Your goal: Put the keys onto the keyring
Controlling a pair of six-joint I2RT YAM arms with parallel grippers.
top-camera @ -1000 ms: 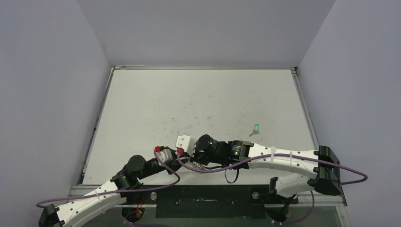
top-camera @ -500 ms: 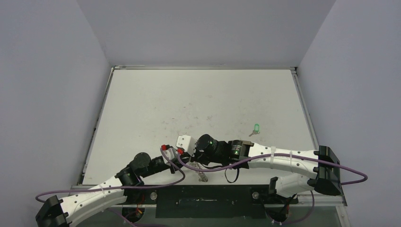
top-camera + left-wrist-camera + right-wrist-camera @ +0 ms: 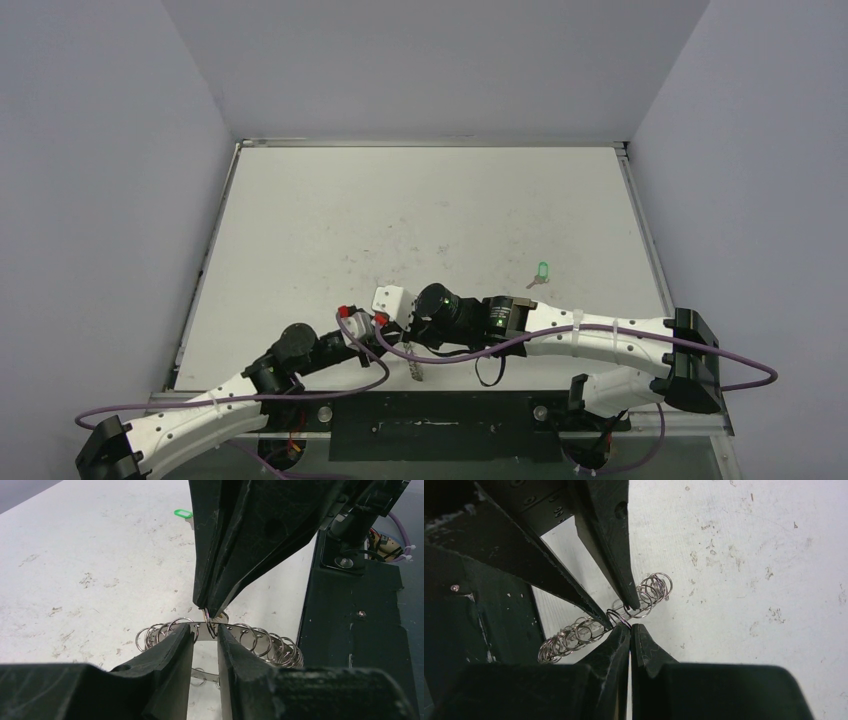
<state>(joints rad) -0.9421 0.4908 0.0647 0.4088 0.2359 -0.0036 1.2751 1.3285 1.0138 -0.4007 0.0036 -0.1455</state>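
Presently the left claw (image 3: 204,631) is part open at the keyring (image 3: 262,641). Its two dark fingers (image 3: 175,655) are apart at the flat silvery band, and the ring is passing across in front of both fingertips and fanning out to both sides of the claw. The small wire loops (image 3: 651,592) are bunching along the band, some just left of the claw's tips and more trailing off to their right (the right wrist view is showing the ring nearly edge-on).

The right claw (image 3: 628,628) is reaching in from the opposite side, its fingers nearly closed with a small gap between them. Its tips are meeting the left claw's tips almost nose to nose, right at one loop on the part of the band in front of the left claw. It is most likely nipping that loop.

The green key (image 3: 542,269) is lying flat on the white tabletop (image 3: 400,210), well apart from both claws, out beyond the right claw's wrist. The black mounting plate (image 3: 350,630) is sitting just beside the ring, on the near side of the two claws.
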